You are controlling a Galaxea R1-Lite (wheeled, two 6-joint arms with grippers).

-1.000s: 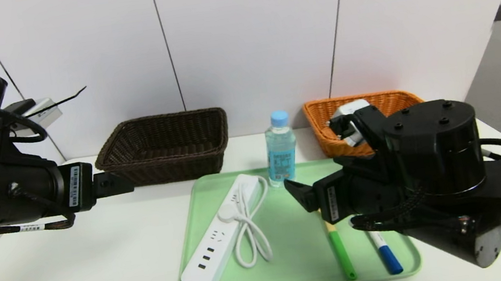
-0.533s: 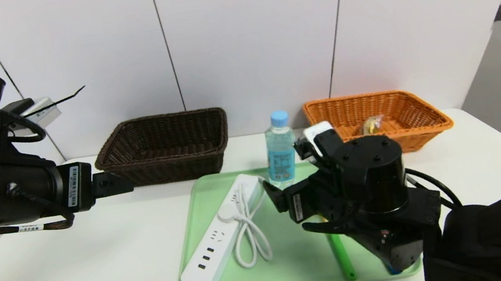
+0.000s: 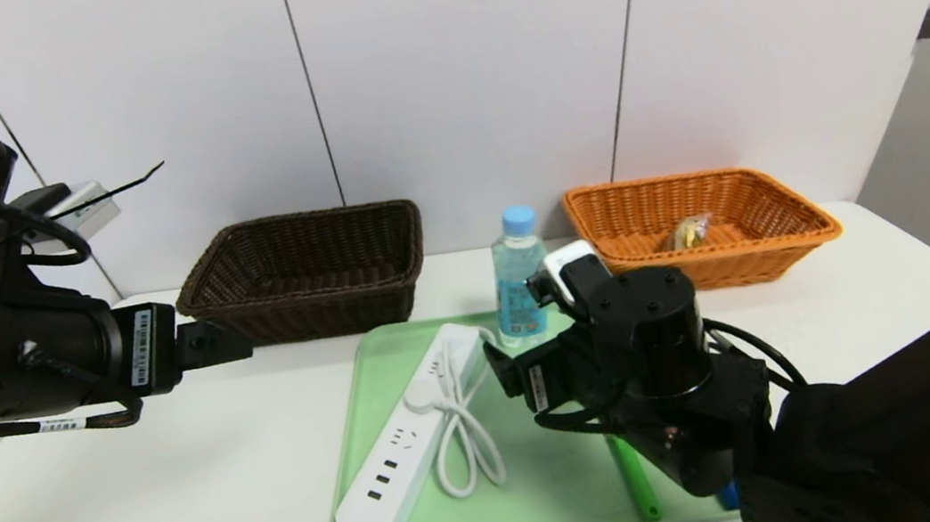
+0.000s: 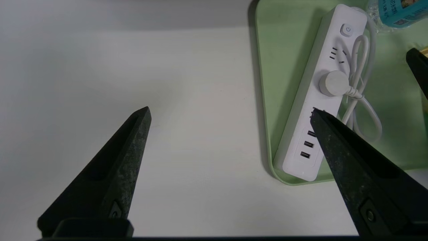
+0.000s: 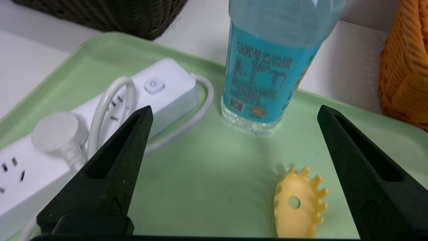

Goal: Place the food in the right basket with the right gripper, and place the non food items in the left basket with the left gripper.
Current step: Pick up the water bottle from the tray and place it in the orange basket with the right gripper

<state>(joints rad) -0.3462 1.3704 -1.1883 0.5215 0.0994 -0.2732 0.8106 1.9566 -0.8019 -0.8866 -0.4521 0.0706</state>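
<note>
White table (image 3: 147, 509) holds a green tray (image 3: 568, 499). On its far edge stands the water bottle (image 3: 518, 276), clear with a blue label. Right gripper (image 5: 234, 113) hangs wide open, empty, before it. Left gripper (image 4: 230, 112) hovers open, empty, beside the tray.

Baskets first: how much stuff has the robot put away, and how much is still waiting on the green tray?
Done: the wrapped snack lies in the orange basket. In hand: the right gripper, open and empty, faces the water bottle standing on the tray. Left: that bottle, plus the power strip, pasta spoon and marker. The dark brown basket looks empty. The left gripper hangs open beside the tray.
</note>
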